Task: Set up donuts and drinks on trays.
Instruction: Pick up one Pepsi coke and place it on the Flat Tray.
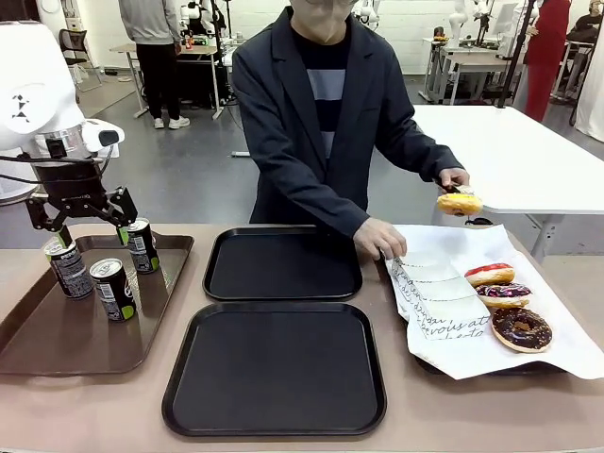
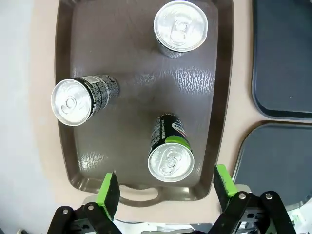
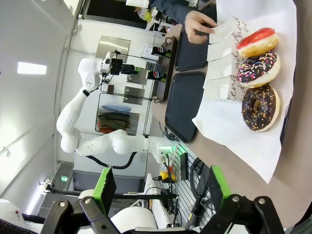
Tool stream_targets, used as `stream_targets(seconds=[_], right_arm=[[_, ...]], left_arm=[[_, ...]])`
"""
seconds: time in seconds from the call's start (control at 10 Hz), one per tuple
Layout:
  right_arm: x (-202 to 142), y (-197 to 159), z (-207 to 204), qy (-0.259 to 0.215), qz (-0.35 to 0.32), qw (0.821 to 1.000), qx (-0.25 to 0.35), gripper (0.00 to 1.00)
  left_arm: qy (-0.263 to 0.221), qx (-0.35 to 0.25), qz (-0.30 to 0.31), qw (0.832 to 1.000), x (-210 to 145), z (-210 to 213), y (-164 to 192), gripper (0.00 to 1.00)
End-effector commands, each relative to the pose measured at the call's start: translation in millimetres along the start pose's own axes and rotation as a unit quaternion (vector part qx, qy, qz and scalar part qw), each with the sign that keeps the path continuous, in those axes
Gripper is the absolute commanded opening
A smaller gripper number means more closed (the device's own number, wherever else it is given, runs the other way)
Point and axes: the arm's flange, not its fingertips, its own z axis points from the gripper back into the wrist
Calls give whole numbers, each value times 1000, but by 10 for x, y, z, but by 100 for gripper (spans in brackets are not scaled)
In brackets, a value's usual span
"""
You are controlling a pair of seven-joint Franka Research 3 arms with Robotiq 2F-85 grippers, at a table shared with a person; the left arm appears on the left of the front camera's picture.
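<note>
Three black drink cans (image 1: 113, 288) stand on a long brown tray (image 1: 57, 344). My left gripper (image 1: 92, 231) hangs open just above them. In the left wrist view the nearest can (image 2: 169, 156) sits below the gap of the open left gripper (image 2: 165, 189), untouched. Two black trays (image 1: 283, 264) (image 1: 276, 368) lie bare mid-table. Red (image 1: 490, 275), purple (image 1: 504, 294) and chocolate (image 1: 521, 328) donuts rest on white paper at right. The person lifts a plain donut (image 1: 460, 202) with tongs. My right gripper (image 3: 161, 184) is open, off to the near side of the donuts (image 3: 258, 68).
The person's other hand (image 1: 380, 238) presses on white paper sleeves (image 1: 429, 283) laid beside the donuts. The large white sheet (image 1: 557, 354) overhangs a tray at the table's right edge. A white table (image 1: 519, 151) stands behind the person.
</note>
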Motion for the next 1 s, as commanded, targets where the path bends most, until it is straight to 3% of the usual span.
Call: stream_targets(seconds=[0.0,0.6,0.9], right_arm=[[-7,8,-2,-1,3,1000,3,100],[-7,8,-2,-1,3,1000,3,100],[-7,8,-2,-1,3,1000,3,100]], left_arm=[[12,2,-1,1000,8,31,76,100],[10,0,6,1000,7,-4,81,100],[-19,19,-11,1000,-31,-121,-156,100]])
